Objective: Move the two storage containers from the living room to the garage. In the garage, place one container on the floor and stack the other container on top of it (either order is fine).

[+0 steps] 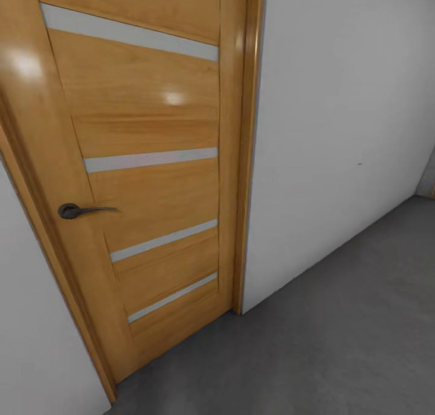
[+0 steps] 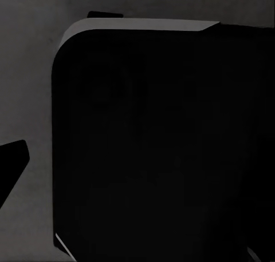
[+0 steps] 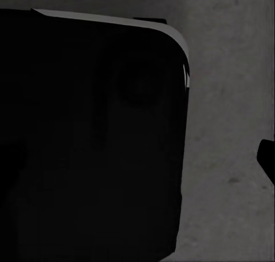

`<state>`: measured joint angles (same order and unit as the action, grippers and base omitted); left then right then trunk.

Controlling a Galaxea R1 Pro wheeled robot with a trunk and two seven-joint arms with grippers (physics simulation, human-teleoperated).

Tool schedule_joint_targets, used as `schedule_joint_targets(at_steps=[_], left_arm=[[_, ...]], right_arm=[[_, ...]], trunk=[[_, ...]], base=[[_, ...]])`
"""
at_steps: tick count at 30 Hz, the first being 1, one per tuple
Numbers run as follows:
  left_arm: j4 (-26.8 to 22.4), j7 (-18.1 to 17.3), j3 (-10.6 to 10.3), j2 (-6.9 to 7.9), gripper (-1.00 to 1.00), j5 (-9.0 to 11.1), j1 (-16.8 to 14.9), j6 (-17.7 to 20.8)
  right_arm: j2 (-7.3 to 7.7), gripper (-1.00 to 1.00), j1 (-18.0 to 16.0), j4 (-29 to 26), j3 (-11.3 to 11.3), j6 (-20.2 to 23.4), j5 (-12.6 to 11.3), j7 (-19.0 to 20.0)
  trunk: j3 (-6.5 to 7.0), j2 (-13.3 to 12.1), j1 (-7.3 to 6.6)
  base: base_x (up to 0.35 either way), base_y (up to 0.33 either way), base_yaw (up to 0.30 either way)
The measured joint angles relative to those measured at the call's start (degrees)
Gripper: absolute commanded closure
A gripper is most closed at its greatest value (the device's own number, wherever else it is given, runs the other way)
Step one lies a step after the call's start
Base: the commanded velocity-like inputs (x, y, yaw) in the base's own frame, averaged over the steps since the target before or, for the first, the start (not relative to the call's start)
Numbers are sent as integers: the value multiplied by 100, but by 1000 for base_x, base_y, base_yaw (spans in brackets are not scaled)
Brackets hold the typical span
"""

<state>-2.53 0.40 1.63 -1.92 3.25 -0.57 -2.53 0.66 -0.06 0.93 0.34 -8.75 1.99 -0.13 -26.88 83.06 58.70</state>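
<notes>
The two storage containers are out of view. I face a corner of the garage, with plain white walls (image 1: 338,131) and grey concrete floor (image 1: 338,348). In the left wrist view one dark fingertip (image 2: 14,165) of my left gripper sits at the picture's edge, far from the middle, over the floor (image 2: 28,73), with nothing in it. In the right wrist view a dark fingertip (image 3: 267,159) of my right gripper likewise sits at the edge, above mottled concrete (image 3: 229,102), empty. Both grippers look open.
A shut light-wood door (image 1: 151,179) with frosted strips and a dark lever handle (image 1: 75,210) stands close ahead on the left. My own black base (image 2: 160,147) (image 3: 91,142) fills much of both wrist views. The floor stretches away to the right.
</notes>
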Motion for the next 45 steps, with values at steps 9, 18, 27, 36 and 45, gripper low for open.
schedule_joint_targets(at_steps=[9,18,27,36,45], left_arm=[[0,0,0,0,-100,1,0,0],[0,0,0,0,-100,18,0,0],[0,0,0,0,-100,18,0,0],[0,3,3,0,-100,23,0,-8],[-1,8,8,6,-100,17,0,-41]], right_arm=[[0,-100,2,0,0,-1,0,-2],[3,-100,0,-2,0,-9,0,-3],[3,-100,0,-5,0,-10,0,-3],[3,-100,0,-4,0,-17,2,-3],[3,-100,0,-5,0,-18,7,-3]], trunk=[[0,0,0],[0,0,0],[0,0,0],[0,0,0],[0,0,2]], base=[[246,-225,266],[246,-225,266],[247,-225,266],[246,-217,266],[115,-77,267]])
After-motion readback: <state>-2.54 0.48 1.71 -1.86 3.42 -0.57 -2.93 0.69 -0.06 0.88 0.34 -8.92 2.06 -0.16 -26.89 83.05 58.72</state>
